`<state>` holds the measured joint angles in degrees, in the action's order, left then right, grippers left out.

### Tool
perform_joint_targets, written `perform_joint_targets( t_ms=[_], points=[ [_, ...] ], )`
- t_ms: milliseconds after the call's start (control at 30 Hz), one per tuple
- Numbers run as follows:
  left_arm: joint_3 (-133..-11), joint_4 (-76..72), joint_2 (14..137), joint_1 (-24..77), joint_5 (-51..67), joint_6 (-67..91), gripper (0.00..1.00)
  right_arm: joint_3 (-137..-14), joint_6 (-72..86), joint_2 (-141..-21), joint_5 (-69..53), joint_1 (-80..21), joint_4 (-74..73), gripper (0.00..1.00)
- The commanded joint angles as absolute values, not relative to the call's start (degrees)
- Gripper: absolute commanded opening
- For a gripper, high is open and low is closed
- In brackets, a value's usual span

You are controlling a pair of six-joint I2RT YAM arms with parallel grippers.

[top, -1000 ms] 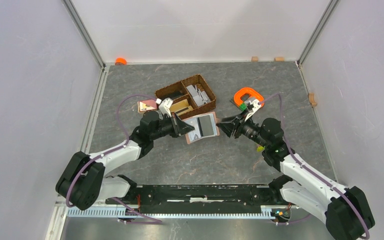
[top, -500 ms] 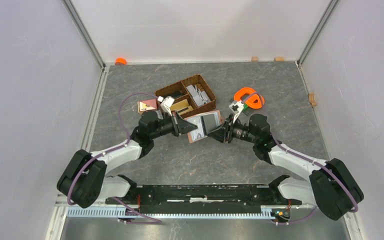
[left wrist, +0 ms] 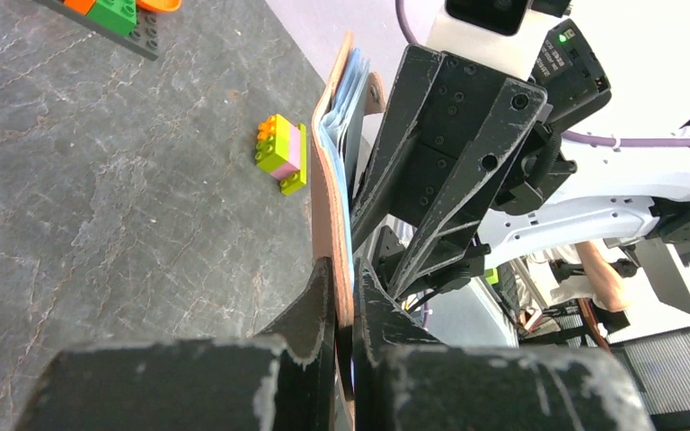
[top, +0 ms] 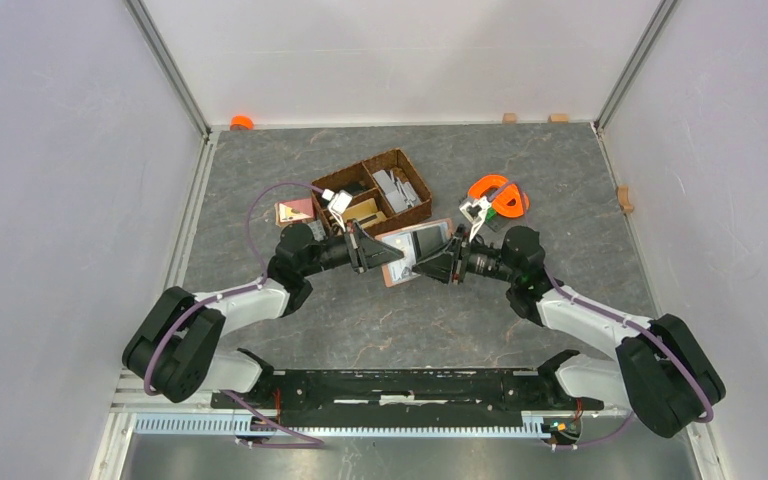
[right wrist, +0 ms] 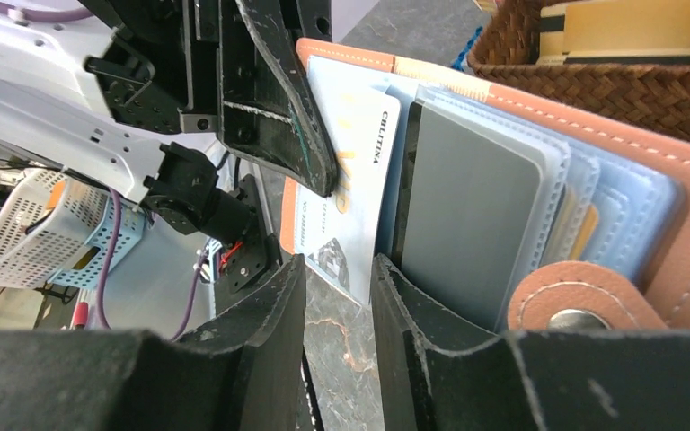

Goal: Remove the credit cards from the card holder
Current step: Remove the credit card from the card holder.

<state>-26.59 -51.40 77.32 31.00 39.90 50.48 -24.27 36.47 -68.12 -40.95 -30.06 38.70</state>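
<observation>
Far L on the worktop [top: 360, 320]: a pink-and-white square piece [top: 295, 211] lies flat, just L of a dark wicker basket [top: 410, 214].

L arm comes in from lower L. L end effector [top: 385, 255] is closed tight on the card holder [top: 415, 243]. In the L wrist view its fingers [left wrist: 319, 296] pinch the holder's near edge w/ no gap. The holder [left wrist: 331, 206] stands edge-on there, tan cover to the L, and pale blue pockets fan out at the top.

The holder sits mid-worktop, between the two end effectors and just on the near side of the basket. It is open, w/ the inner side facing the R arm.

Credit cards [right wrist: 467, 224] are all inside it. A dark grey one sits in the front clear sleeve. A white printed card [right wrist: 350, 197] is next to it on the L, w/ the L finger pressed on it. Blue-edged sleeves are stacked behind. Snap tab [right wrist: 575, 310] hangs at lower R, and the basket wall [right wrist: 593, 81] is behind.

R end effector [top: 428, 268] meets the holder from the R. Its jaws are part-way apart w/ a clear gap, not clamped on anything. The white card's lower corner lines up w/ that gap, and the R finger [right wrist: 413, 332] overlaps the grey card's bottom edge.

Further R: an orange plastic piece [top: 500, 195] on the worktop behind the R wrist. Toy bricks [left wrist: 281, 153] lie beyond the holder.
</observation>
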Motion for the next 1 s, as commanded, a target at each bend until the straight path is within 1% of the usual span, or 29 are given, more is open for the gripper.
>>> perform_joint_targets(
  t_ms=[0, 200, 267, 333, 400, 433, 467, 533, 633, 700, 867, 967],
  points=[
    [-26.7, -59.3, 76.3, 31.7, 43.9, 53.3, 0.02, -23.9, 41.0, -68.8, -43.4, -28.6, 47.3, 0.37],
    [-26.7, -61.9, 77.2, 32.0, 44.8, 54.8, 0.02, -22.0, 46.2, -69.8, -45.5, -27.3, 54.4, 0.37],
    [-27.0, -62.6, 78.0, 32.0, 45.3, 55.2, 0.02, -22.0, 46.6, -70.0, -45.8, -27.2, 55.1, 0.35],
    [-27.0, -63.6, 78.7, 32.2, 45.6, 56.0, 0.02, -21.9, 47.4, -70.3, -46.3, -27.2, 56.4, 0.35],
    [-27.2, -64.7, 79.4, 32.3, 46.1, 56.6, 0.02, -22.0, 46.6, -70.3, -45.5, -27.2, 54.8, 0.38],
    [-27.2, -65.0, 79.5, 32.5, 46.2, 56.7, 0.02, -22.5, 45.1, -70.1, -44.4, -27.3, 52.3, 0.43],
    [-27.3, -65.0, 79.5, 32.5, 46.2, 56.7, 0.02, -23.1, 42.5, -69.7, -42.7, -27.2, 48.3, 0.44],
    [-27.3, -64.8, 79.5, 32.6, 46.2, 56.7, 0.02, -23.8, 39.9, -69.0, -40.8, -27.2, 44.4, 0.44],
    [-27.4, -64.8, 79.5, 32.8, 46.2, 56.7, 0.02, -23.5, 40.6, -68.8, -41.5, -27.1, 46.0, 0.43],
    [-27.5, -64.7, 79.7, 32.9, 46.4, 56.7, 0.02, -23.0, 42.5, -69.5, -43.2, -27.2, 49.0, 0.4],
    [-27.7, -64.1, 79.8, 32.9, 46.2, 56.4, 0.02, -21.0, 49.9, -70.8, -46.9, -27.2, 60.9, 0.27],
    [-27.9, -62.4, 79.7, 32.9, 45.8, 55.6, 0.02, -20.2, 51.9, -70.2, -47.8, -27.2, 64.6, 0.19]
  ],
)
